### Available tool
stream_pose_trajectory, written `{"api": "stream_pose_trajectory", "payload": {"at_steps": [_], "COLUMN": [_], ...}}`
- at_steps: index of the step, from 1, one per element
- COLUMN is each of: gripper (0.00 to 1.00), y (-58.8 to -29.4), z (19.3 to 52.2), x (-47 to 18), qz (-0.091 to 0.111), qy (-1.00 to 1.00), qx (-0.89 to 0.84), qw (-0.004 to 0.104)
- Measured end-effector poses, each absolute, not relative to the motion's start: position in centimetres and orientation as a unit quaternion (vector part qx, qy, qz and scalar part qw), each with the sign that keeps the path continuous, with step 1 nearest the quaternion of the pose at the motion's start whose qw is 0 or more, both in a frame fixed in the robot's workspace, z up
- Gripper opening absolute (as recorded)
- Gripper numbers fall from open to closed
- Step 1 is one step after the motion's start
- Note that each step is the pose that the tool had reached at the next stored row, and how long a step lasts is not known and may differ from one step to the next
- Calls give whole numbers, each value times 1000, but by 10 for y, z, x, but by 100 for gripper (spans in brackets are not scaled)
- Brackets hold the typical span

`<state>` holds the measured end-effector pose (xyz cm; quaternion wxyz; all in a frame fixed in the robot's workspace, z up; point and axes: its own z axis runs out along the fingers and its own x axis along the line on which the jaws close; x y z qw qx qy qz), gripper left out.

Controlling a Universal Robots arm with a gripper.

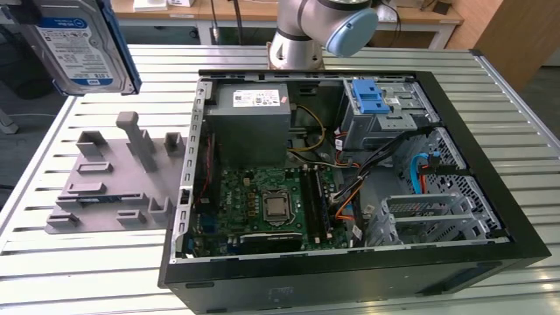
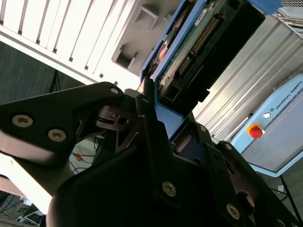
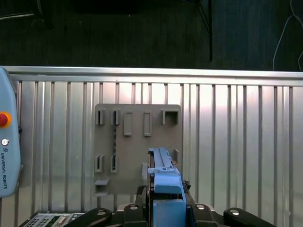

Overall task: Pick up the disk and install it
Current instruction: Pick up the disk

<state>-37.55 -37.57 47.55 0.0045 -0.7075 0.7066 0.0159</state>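
Aloft, one disk (image 1: 77, 46) sits clamped in the tool (image 2: 166, 112).

The disk (image 1: 79, 46) is silver-grey with a blue-and-white label and blue side rails. In the second wrist view its underside is a green board with a black connector. The pincer (image 2: 165, 112) is black with silver screws. The tabletop (image 1: 88, 275) is pale silver, striped by parallel slats. The holder (image 1: 114, 184) is plain grey. The case (image 1: 350, 282) is black. Inside are a green motherboard (image 1: 262, 197), a grey box (image 1: 249, 125) with a white sticker, a blue latch (image 1: 369, 98), and blue, orange and yellow cables (image 1: 408, 174). The arm (image 1: 302, 33) is silver with a light-blue cap.
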Motion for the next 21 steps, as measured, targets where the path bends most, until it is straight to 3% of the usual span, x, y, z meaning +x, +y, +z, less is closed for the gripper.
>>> {"api": "stream_pose_trajectory", "payload": {"at_steps": [21], "gripper": [36], "y": [-379], "z": [479], "x": [-359], "qz": [16], "qy": [707], "qx": [-707], "qw": [5]}}
